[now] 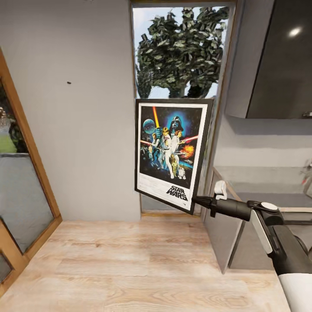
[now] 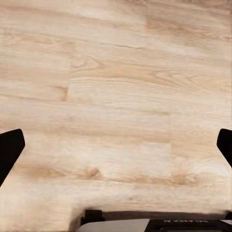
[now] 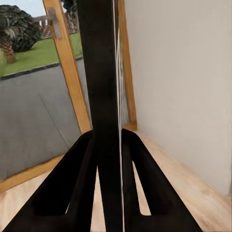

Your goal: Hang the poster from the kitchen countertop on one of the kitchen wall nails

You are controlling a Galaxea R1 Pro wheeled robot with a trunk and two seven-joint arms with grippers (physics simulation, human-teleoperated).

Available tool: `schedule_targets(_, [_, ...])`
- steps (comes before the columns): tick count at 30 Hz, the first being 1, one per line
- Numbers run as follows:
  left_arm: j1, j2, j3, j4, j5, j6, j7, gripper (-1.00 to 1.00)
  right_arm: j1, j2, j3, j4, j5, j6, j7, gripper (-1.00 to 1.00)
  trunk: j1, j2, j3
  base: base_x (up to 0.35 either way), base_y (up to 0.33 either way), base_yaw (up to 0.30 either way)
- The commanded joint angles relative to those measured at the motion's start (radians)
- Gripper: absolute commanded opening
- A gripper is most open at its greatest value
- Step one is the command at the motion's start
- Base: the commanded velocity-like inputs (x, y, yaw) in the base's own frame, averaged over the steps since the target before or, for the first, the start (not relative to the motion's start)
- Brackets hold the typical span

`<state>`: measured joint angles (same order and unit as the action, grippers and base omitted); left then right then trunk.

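Note:
The Star Wars poster (image 1: 171, 149) hangs upright in the air in front of the window, its black frame tilted slightly. My right gripper (image 1: 196, 200) is shut on its lower right corner. In the right wrist view the poster (image 3: 102, 96) shows edge-on as a dark slab between the two black fingers (image 3: 72, 193). A wall nail (image 1: 69, 82) is a tiny dark dot on the off-white wall, up and left of the poster. My left gripper (image 2: 116, 145) points down at the wooden floor, its fingertips (image 2: 9, 147) far apart, open and holding nothing.
A wood-framed glass door (image 1: 21, 190) stands at the left. The window (image 1: 180, 52) with a tree is behind the poster. Grey cabinets (image 1: 268, 60) and the countertop (image 1: 260, 180) are at the right. Light wood floor (image 1: 143, 264) lies ahead.

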<state>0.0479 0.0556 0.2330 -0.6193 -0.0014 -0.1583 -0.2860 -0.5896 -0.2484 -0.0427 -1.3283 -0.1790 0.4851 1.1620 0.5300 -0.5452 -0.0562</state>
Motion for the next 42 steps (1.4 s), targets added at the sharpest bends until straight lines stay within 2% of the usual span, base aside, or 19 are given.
schedule_targets(1, [0.0,0.0,0.003,0.0,-0.001,-0.001,-0.007,1.0,-0.001,0.0,0.0,0.0,-0.007,0.012,0.004,-1.0,0.001,-0.002,-0.002,0.0,0.327,0.289])
schedule_targets(20, [0.0,0.0,0.001,0.0,-0.002,0.01,-0.008,1.0,-0.001,0.0,0.0,0.0,-0.007,0.012,0.004,-1.0,0.001,-0.002,-0.002,0.047,0.335,0.283])
schedule_targets(42, [0.0,0.0,0.0,-0.002,-0.002,0.008,-0.009,1.0,-0.001,0.0,0.0,0.001,-0.005,0.009,0.003,-1.0,0.001,-0.002,-0.002,0.248,0.27,0.021])
